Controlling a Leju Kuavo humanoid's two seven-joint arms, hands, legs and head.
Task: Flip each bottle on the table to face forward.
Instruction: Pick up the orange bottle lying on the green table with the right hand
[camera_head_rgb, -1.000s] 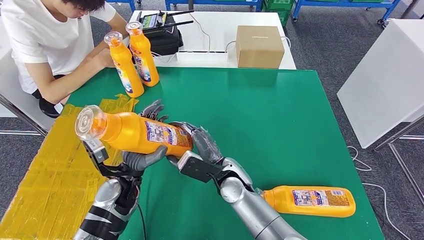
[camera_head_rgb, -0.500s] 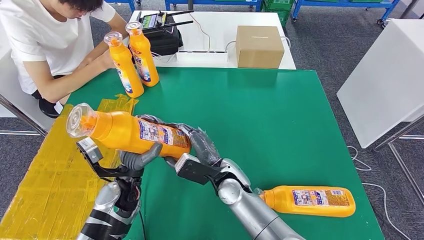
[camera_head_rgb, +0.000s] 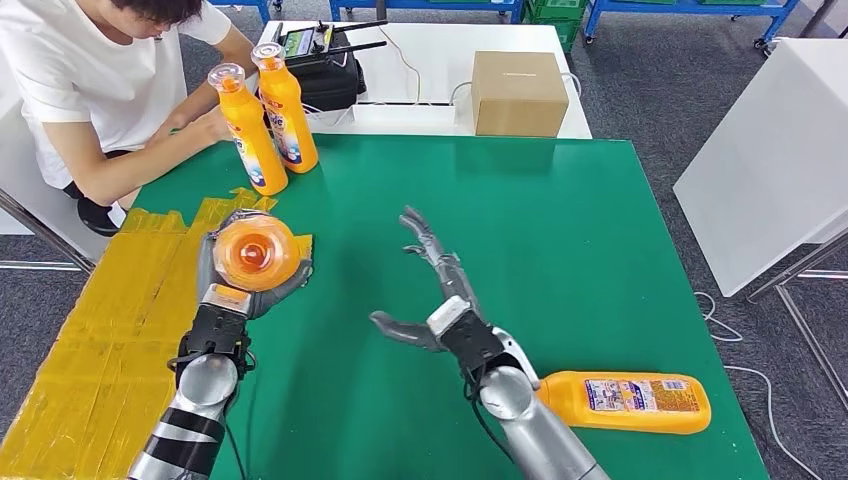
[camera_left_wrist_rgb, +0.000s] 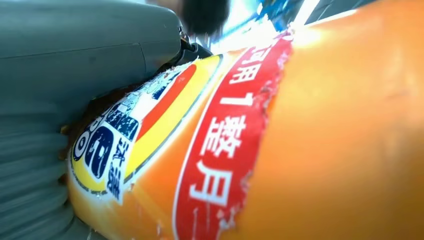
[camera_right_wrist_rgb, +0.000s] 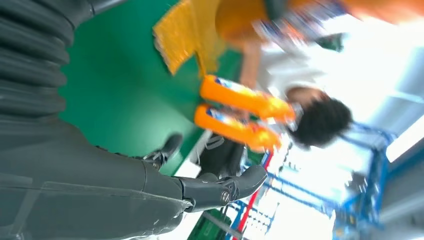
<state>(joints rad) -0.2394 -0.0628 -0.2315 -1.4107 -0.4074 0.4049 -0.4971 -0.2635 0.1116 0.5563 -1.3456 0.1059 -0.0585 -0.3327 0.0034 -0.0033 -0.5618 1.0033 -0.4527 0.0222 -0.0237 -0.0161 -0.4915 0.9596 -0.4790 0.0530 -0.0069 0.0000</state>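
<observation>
The robot's left hand (camera_head_rgb: 240, 290) gripped an orange plastic bottle with a clear cap (camera_head_rgb: 255, 253), held off the table with its cap pointing up toward the head camera. In the left wrist view the printed label (camera_left_wrist_rgb: 150, 135) lay right against the grey palm. The right hand (camera_head_rgb: 437, 285) hovered empty over the green tabletop (camera_head_rgb: 560, 230), fingers spread apart. A second orange bottle (camera_head_rgb: 625, 402) lay on its side near the table's front edge, beside the right forearm. Two more orange bottles (camera_head_rgb: 268, 110) stood upright at the far left corner, close to a seated person in a white shirt (camera_head_rgb: 85, 75). My worry was the single-handed hold: the smooth bottle might slip or twist in the fingers. The right arm could also nudge the lying bottle off the edge.
</observation>
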